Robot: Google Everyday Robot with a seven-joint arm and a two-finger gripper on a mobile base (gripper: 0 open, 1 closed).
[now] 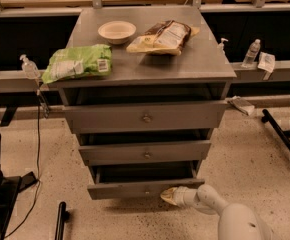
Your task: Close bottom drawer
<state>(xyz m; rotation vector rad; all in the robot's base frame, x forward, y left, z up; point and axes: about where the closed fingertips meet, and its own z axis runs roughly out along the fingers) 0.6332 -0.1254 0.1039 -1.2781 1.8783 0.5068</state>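
1. Gripper (171,196) sits low at the right end of the bottom drawer (125,189), its pale tip touching or just short of the drawer front; it is pressed together
2. That placement looks chosen for pushing: the white arm (217,207) reaches in from the lower right of the bottom drawer, so a forward move should drive the front back into the frame
3. The bottom drawer, the slimmest front and nearest the floor, stands pulled out, its dark inside showing behind the front; the task is judged not yet done
4. Contact lies off to the right of its small knob (146,189), so the drawer may skew as it slides
5. Directly above the bottom drawer come the middle drawer (145,152) and the top drawer (145,116), both also partly out: three drawers, each with one knob
6. Higher above the bottom drawer, the cabinet top (205,66) bears one bowl (117,31) and two bags, a green bag (79,63) and a brown-and-yellow bag (164,37)
7. One gripper, one arm
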